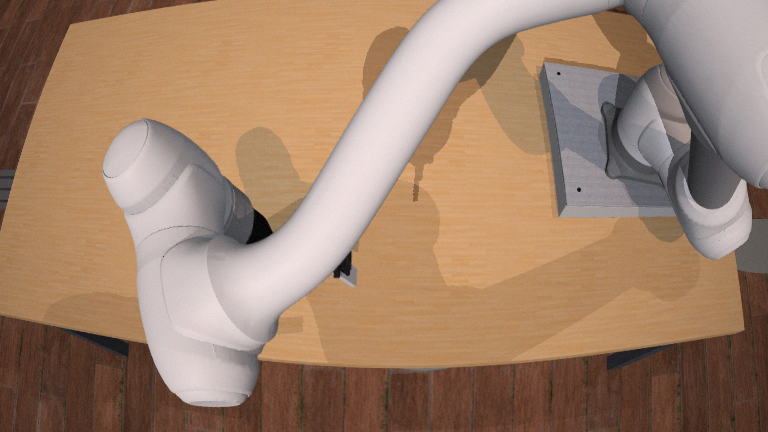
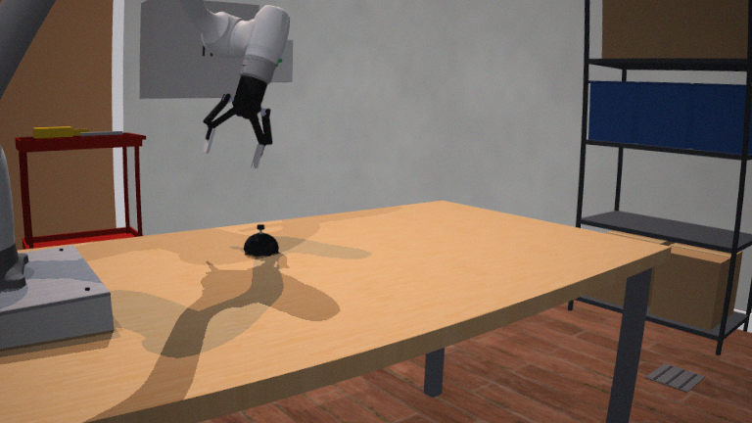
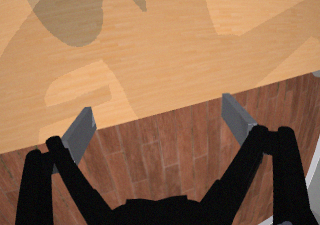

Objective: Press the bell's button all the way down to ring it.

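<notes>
Overhead, the Robotiq gripper (image 1: 346,265) (image 2: 231,157) (image 3: 157,111) hung tilted above the wooden table (image 1: 487,246) (image 2: 444,262) (image 3: 165,45), its fingers spread wide apart with nothing between them. In the exterior view, the black desk bell (image 2: 260,244) stood upright on the tabletop, below the gripper and well apart from it, its button (image 2: 260,226) raised at twelve o'clock on the dome. At twelve o'clock in the wrist view, a cut-off dark sliver was probably the bell's edge, though too little showed to be sure.
</notes>
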Robot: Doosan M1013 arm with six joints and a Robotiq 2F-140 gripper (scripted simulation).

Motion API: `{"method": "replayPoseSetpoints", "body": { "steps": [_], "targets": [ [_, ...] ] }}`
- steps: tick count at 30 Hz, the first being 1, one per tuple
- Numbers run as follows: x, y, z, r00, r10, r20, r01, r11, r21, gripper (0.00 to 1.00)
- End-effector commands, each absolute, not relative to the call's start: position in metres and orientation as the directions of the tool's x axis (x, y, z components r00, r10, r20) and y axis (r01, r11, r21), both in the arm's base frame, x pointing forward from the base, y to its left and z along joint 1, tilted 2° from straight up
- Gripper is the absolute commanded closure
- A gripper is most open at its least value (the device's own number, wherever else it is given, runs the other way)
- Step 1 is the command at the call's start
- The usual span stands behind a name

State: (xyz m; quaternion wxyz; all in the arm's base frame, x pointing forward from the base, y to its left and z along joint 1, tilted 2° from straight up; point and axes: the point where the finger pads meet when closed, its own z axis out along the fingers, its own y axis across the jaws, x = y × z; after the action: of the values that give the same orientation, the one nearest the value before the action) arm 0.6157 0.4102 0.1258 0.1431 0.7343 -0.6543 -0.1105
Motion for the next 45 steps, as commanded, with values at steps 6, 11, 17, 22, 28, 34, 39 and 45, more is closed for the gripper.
{"method": "replayPoseSetpoints", "body": {
  "steps": [6, 11, 17, 22, 28, 34, 39, 45],
  "targets": [
    [0.616, 0.410, 0.126, 0.119, -0.993, 0.025, -0.929, -0.103, 0.355, 0.00],
    [0.616, 0.410, 0.126, 0.119, -0.993, 0.025, -0.929, -0.103, 0.355, 0.00],
    [0.616, 0.410, 0.126, 0.119, -0.993, 0.025, -0.929, -0.103, 0.355, 0.00],
    [0.619, 0.397, 0.123, 0.023, -0.998, 0.053, -0.944, -0.004, 0.331, 0.00],
    [0.625, 0.361, 0.116, -0.230, -0.967, 0.108, -0.932, 0.250, 0.262, 0.00],
    [0.628, 0.340, 0.112, -0.377, -0.917, 0.127, -0.892, 0.397, 0.216, 0.00],
    [0.630, 0.307, 0.106, -0.589, -0.796, 0.137, -0.783, 0.605, 0.146, 0.00],
    [0.630, 0.274, 0.100, -0.762, -0.635, 0.125, -0.630, 0.772, 0.086, 0.00]
  ]
}}
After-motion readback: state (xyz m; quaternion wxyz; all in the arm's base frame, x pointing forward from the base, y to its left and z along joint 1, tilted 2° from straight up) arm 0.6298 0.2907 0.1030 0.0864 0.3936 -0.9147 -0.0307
